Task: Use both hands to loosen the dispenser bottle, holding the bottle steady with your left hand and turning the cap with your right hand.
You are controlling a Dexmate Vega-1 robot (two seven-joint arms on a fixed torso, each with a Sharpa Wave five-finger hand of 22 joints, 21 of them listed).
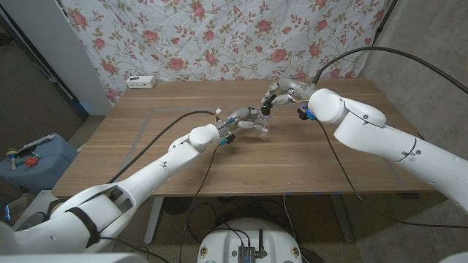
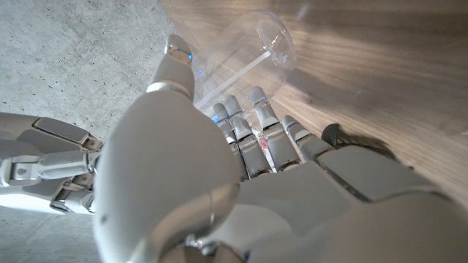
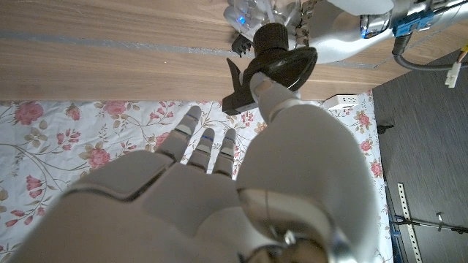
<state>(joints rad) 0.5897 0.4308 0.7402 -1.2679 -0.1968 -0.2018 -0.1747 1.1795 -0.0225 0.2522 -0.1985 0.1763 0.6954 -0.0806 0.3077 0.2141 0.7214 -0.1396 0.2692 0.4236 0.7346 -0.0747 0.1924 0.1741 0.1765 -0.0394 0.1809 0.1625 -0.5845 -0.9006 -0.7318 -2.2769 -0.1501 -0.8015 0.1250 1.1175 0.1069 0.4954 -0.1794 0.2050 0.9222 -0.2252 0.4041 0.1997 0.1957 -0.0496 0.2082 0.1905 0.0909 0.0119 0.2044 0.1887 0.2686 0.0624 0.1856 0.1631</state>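
Your dispenser bottle (image 1: 260, 126) stands near the middle of the wooden table (image 1: 314, 157), a clear plastic body with a black pump cap (image 3: 276, 55) on top. Your left hand (image 1: 235, 123) comes at it from the robot's left side and is wrapped around the clear body. In the left wrist view the fingers (image 2: 257, 124) curl over the near side of the transparent bottle (image 2: 245, 55) while the thumb reaches along its other side, so the bottle sits clamped in that hand, its round base pointing away from the palm toward the table surface.

Your right hand (image 1: 281, 93) is just above and behind the bottle, on its far right side as the head camera sees it. In the right wrist view the thumb of that hand (image 3: 219, 190) reaches up to the black cap and touches it on the pump head. The other visible fingers (image 3: 199, 146) are stretched out and apart, lying clear of the cap against the flowered cloth (image 1: 219, 36) behind the table. I cannot tell from these pictures whether any finger presses the cap from the opposite side, so whether the right hand actually grips the cap is unclear.

A white power strip (image 1: 141, 82) lies at the table's far left edge, well apart from both hands.
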